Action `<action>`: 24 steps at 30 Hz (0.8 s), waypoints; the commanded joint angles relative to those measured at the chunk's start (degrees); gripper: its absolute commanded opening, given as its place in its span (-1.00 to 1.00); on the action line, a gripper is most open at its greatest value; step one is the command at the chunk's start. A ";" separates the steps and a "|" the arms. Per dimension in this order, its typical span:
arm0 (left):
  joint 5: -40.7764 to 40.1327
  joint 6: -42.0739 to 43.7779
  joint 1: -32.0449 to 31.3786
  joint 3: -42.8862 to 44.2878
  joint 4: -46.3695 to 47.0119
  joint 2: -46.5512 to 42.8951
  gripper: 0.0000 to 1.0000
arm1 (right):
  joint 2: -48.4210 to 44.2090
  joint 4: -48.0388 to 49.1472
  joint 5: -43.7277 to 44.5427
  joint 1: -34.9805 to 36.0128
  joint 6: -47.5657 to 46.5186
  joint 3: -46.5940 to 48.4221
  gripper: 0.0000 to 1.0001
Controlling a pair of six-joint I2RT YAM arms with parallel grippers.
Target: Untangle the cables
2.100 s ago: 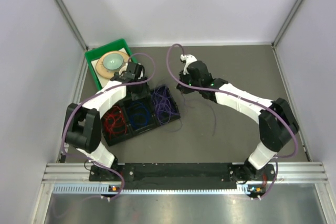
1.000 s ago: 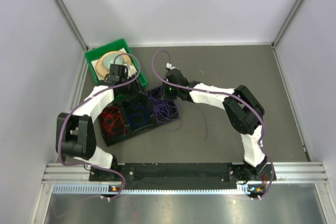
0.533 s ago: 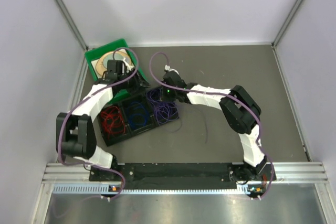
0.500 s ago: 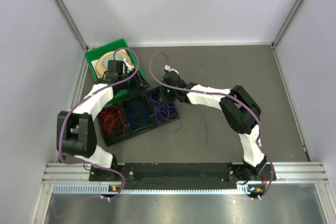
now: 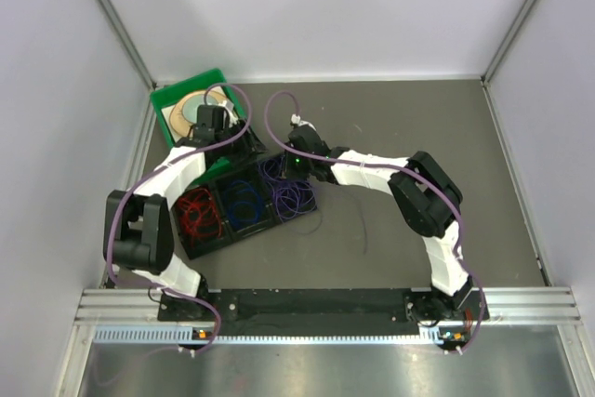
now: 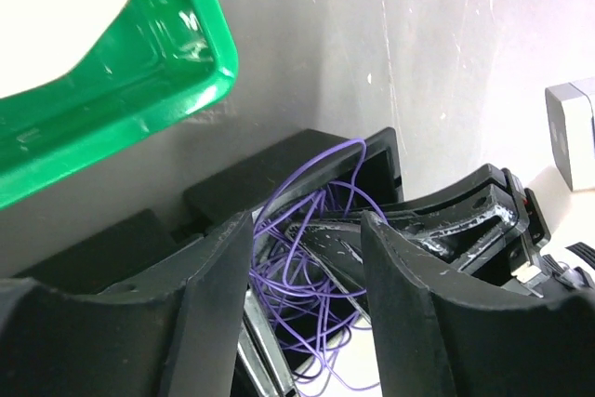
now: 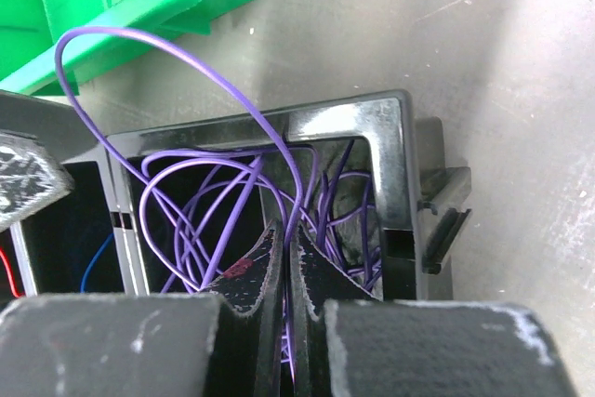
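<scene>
The green tray (image 5: 186, 81) occupies the far-left corner of the table (image 5: 418, 118). Just beside it, the left gripper (image 6: 305, 220) is released, jaws apart and holding nothing, at the far edge of the black tray (image 5: 228, 239). Its compartments contain red cables (image 5: 197, 214), blue cables (image 5: 244, 204) and purple cables (image 5: 293, 191). The right gripper (image 7: 286, 234) is clenched on a purple strand over the right compartment.

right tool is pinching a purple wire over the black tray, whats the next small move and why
Probably keep the right tool still and bring the left tool in to close on the purple loop. The right tool is shut on one purple cable whose loop arches above the black tray, while the other strands lie tangled in that compartment; the left tool is open, facing the same tangle.
</scene>
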 commanded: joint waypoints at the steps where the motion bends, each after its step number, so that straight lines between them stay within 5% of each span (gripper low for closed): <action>1: -2.88 2.29 -0.26 1.79 2.86 -2.90 0.07 | 0.19 2.17 -0.69 1.05 0.35 -0.04 -1.00; 4: -1.90 1.84 -0.78 0.64 6.47 -2.11 -0.11 | 0.20 1.82 -0.60 1.05 0.44 -0.13 -1.00; 16: -2.96 3.51 -2.81 2.84 4.81 2.47 -0.28 | -0.16 2.52 -0.95 1.05 0.61 -0.92 -1.00; 21: -3.22 3.77 -3.51 1.70 5.86 -0.69 0.04 | -0.07 2.70 -1.21 1.05 0.61 -1.10 -1.00; 24: -5.41 5.70 -4.56 1.52 5.60 -3.94 0.03 | -0.33 4.35 -1.13 1.05 0.70 -1.71 -1.00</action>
